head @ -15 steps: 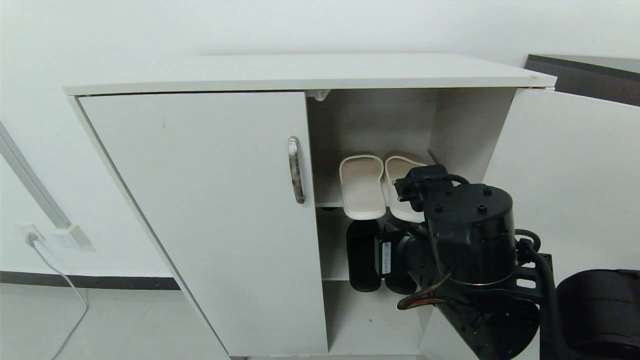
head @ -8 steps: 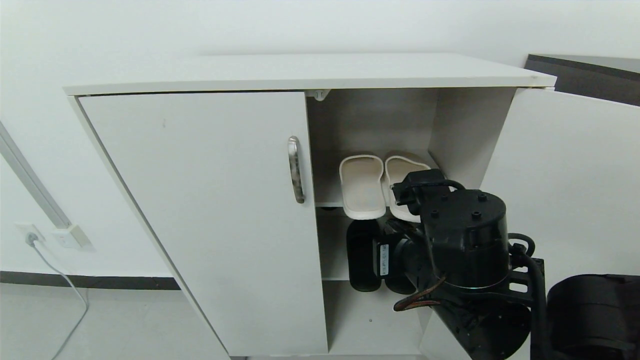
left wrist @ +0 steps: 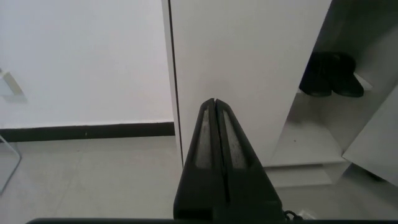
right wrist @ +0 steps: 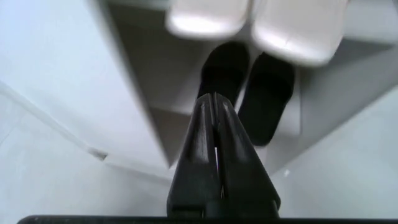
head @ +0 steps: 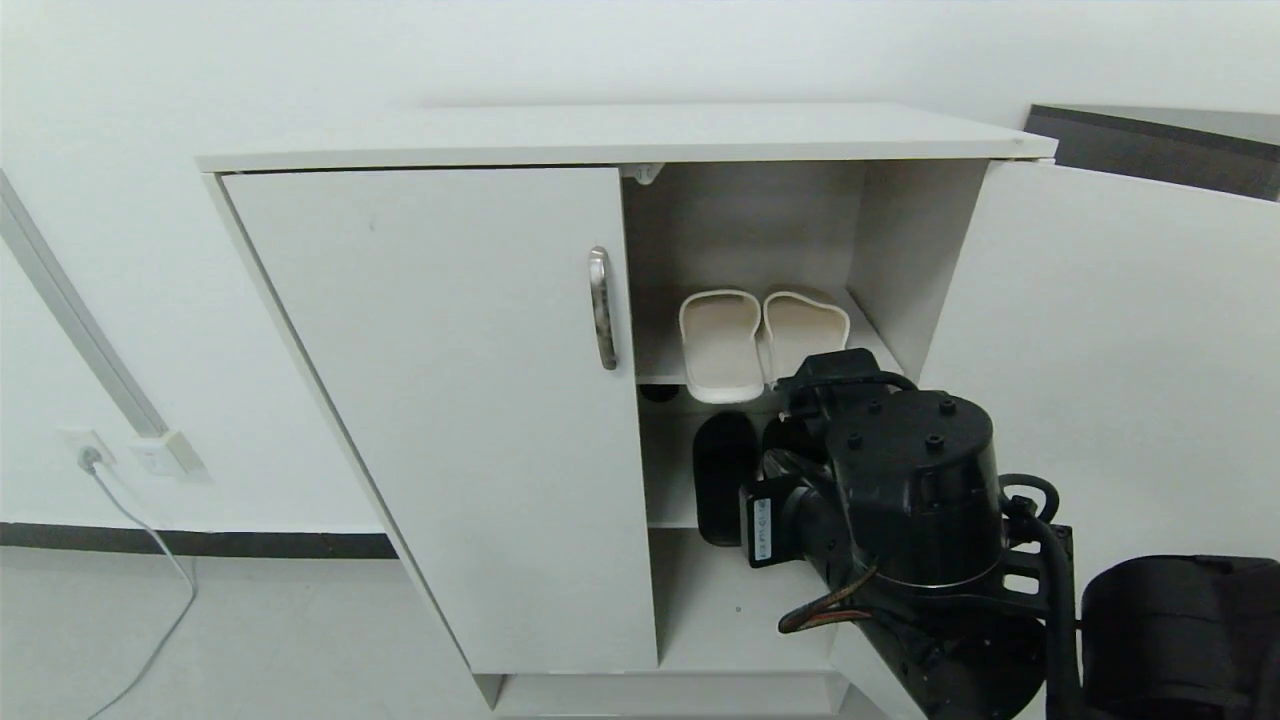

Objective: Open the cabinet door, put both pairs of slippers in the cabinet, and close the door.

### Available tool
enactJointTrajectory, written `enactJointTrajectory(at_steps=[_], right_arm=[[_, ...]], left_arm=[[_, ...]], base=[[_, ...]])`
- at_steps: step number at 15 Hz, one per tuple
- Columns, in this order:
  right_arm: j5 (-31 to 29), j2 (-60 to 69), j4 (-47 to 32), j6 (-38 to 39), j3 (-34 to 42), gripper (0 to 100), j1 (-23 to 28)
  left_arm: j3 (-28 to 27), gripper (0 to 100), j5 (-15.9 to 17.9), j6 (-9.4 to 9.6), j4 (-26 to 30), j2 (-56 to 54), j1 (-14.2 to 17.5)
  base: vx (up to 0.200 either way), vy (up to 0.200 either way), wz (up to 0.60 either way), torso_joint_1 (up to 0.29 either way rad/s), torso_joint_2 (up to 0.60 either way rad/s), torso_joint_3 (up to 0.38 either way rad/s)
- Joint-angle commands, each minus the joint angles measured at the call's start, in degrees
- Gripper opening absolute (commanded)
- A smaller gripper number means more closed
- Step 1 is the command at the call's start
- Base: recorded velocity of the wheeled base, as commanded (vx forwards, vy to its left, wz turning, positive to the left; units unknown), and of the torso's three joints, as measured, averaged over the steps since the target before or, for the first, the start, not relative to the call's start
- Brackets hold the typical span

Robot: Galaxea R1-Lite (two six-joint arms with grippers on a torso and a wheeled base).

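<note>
The white cabinet has its left door shut and its right door swung wide open. A white pair of slippers lies on the upper shelf, also seen as the white pair in the right wrist view. A black pair of slippers lies on the shelf below, partly hidden by my right arm. My right gripper is shut and empty, just outside the opening, pointing at the black pair. My left gripper is shut and empty, low before the closed door.
A metal handle runs down the closed door's edge. The bottom shelf is bare. A wall socket with a cable sits at the left above grey floor. The open door stands close to my right arm.
The head camera has pulled back, so the cabinet looks smaller and shifted. My right arm has drawn back and down from the shelves, uncovering the right white slipper.
</note>
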State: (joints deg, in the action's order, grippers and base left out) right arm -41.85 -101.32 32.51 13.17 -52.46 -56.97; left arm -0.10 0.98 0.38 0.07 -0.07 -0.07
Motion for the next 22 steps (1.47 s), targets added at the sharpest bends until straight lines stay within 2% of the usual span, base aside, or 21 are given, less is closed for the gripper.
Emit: enactJointTrajectory(at_steps=[1,11,22], right_arm=[[0.0,-0.5,0.1,0.0,0.0,0,0.1],[0.3,-0.5,0.2,-0.7,2.0,0,1.8],[1.2,-1.7,0.4,-0.4,2.9,0,2.7]], left_arm=[[0.0,0,0.0,-0.03,0.0,0.1,0.0],[0.0,0,0.0,0.15,0.0,0.1,0.0],[0.0,0,0.1,0.15,0.0,0.1,0.0]], base=[[-0.2,0.0,0.0,-0.002,0.0,0.007],[-0.2,0.0,0.0,0.003,0.0,0.003],[0.0,0.0,0.0,0.0,0.0,0.0]])
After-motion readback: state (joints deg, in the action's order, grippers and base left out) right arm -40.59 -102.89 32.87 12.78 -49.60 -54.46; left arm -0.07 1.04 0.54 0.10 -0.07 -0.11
